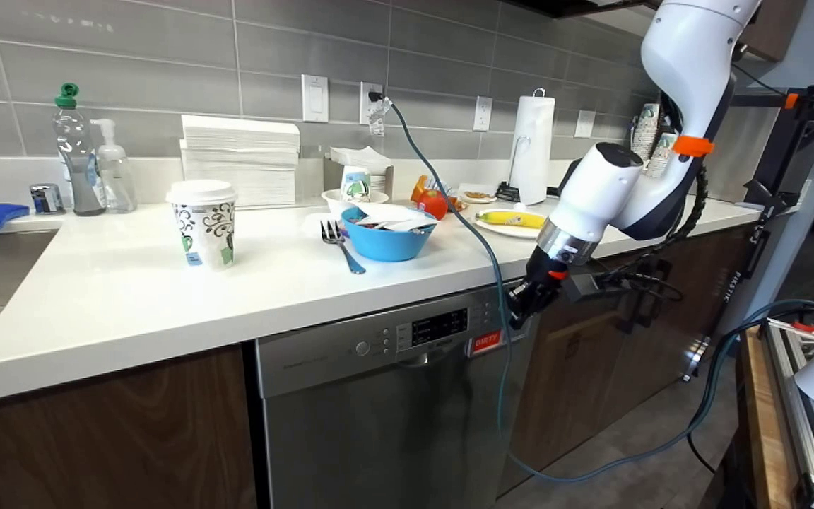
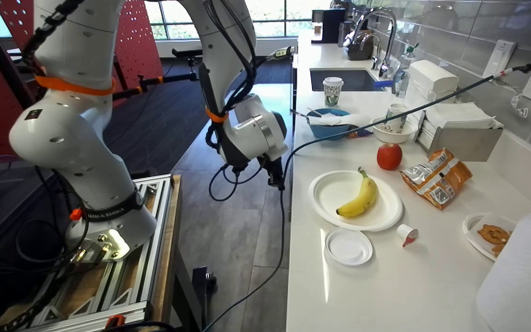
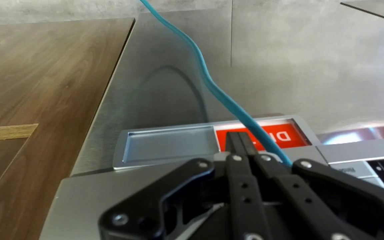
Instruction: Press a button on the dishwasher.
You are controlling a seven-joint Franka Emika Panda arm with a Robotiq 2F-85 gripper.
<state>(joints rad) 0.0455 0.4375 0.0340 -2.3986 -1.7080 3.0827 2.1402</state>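
Observation:
The dishwasher (image 1: 386, 438) has a grey steel front under the white counter. Its control strip (image 1: 329, 357) runs along the top, with a dark display (image 1: 439, 327), small buttons (image 1: 386, 341) on both sides and a round button (image 1: 362, 348). No red light shows on the display. A red DIRTY sign (image 1: 486, 342) sits below the strip; it also shows in the wrist view (image 3: 282, 135). My gripper (image 1: 516, 322) is shut and empty near the strip's right end. In the wrist view its fingertips (image 3: 240, 135) overlap the sign; contact cannot be told. An exterior view hides the dishwasher below the counter.
A blue-green cable (image 1: 481, 233) hangs from the wall outlet, across the dishwasher front and close by the gripper. The counter (image 1: 117, 297) edge overhangs the strip. A blue bowl (image 1: 389, 237), a fork (image 1: 340, 244) and a banana plate (image 2: 385, 216) stand on it. Wooden cabinet doors (image 1: 576, 367) adjoin.

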